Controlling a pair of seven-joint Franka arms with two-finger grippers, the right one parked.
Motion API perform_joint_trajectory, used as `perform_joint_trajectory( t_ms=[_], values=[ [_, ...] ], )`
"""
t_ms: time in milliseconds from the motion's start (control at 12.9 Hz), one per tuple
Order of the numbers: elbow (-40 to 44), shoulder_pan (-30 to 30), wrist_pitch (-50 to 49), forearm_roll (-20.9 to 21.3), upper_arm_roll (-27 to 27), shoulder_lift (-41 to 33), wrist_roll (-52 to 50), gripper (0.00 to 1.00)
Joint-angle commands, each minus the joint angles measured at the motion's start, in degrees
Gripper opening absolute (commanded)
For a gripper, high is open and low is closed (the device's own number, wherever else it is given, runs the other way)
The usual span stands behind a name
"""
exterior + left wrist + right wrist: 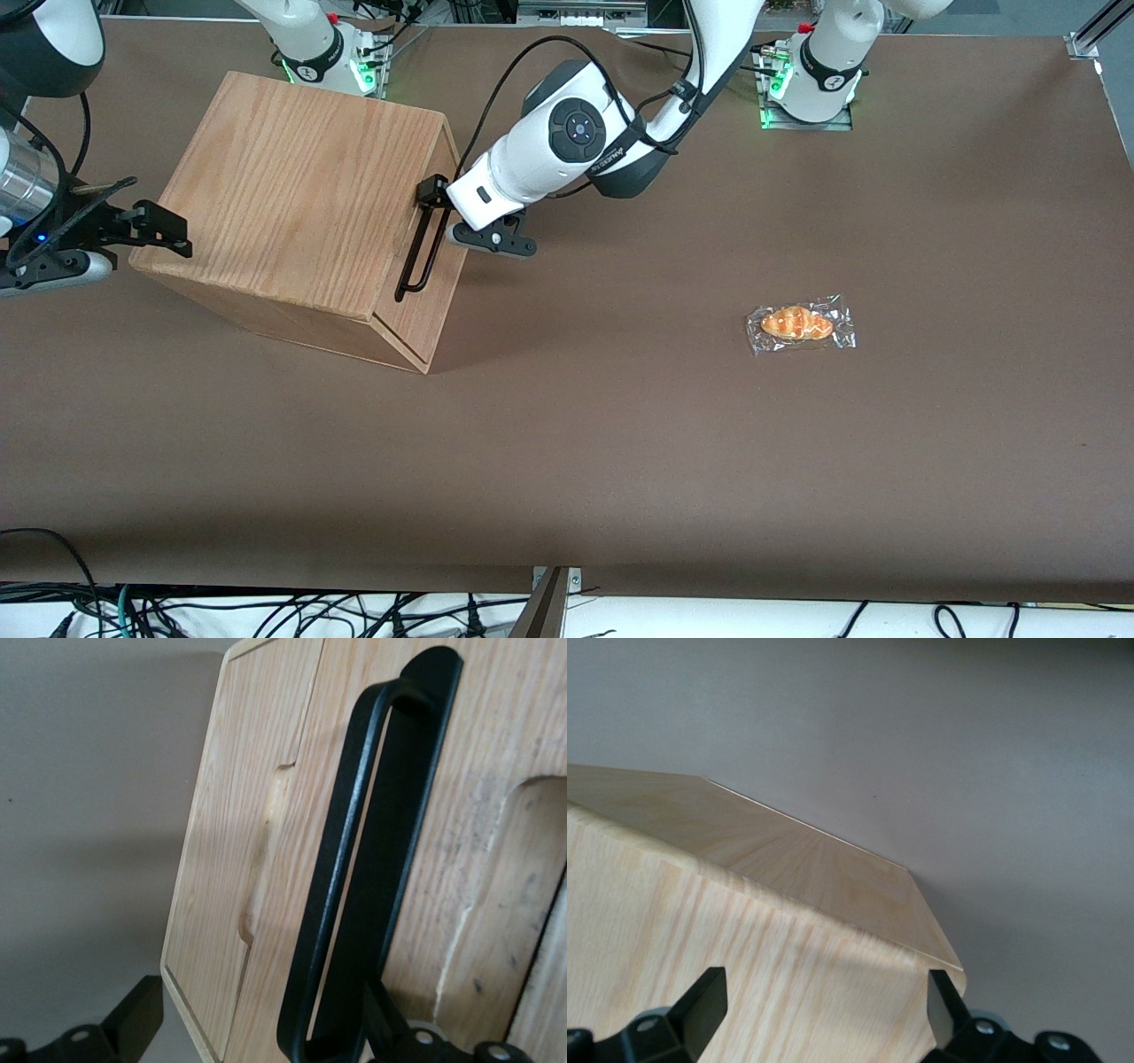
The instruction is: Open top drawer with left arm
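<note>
- The surface (567, 461) is a wide brown sheet; its stretch nearest the front camera is bare brown.
- A wrapped pastry (800, 324), golden-brown in clear film, lies flat on the surface, nearer the front camera than the cabinet's handle and well apart from the cabinet, toward the working arm's end.
- The wooden cabinet (292, 195) stands on the surface toward the parked arm's end, turned at an angle, its grained top facing up.
- The top drawer (438, 283) shows as the plain light-wood front on the cabinet's face toward the working arm; its front looks flush with the cabinet shell, so it appears closed.
- The black bar handle (423, 248) runs along that drawer front, standing out from the wood on two end posts.
- In the left wrist view the handle (354, 877) is a long dark loop close before the camera, with the drawer front (266, 815) just past it.
- The gripper (431, 197) is at the handle's end farther from the front camera, right against the drawer front.
- The fingers (133, 1014) stand apart, released: one sits clear of the handle over the surface, the other (385, 1019) lies beside the bar. Whether they touch the bar cannot be told.
- The left arm (567, 142) reaches down to the cabinet from its base, farther from the front camera, a black cable looping above it.
</note>
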Motion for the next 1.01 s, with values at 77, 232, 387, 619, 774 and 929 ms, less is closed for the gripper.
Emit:
perform_joint_trajectory(
  t_ms=[77,232,387,619,774,929],
  values=[
    [2.1,-0.6,0.1,-0.1,0.8,1.8,0.0,1.00],
    [2.1,-0.6,0.1,0.0,0.9,1.9,0.3,1.00],
    [2.1,-0.3,0.0,-0.1,0.9,2.0,1.2,1.00],
    [2.1,0.2,0.0,-0.1,0.9,2.0,3.4,1.00],
    [2.0,0.2,0.0,-0.1,0.9,2.1,3.5,1.00],
    [2.0,0.2,0.0,-0.1,0.9,2.1,3.5,1.00]
  ],
)
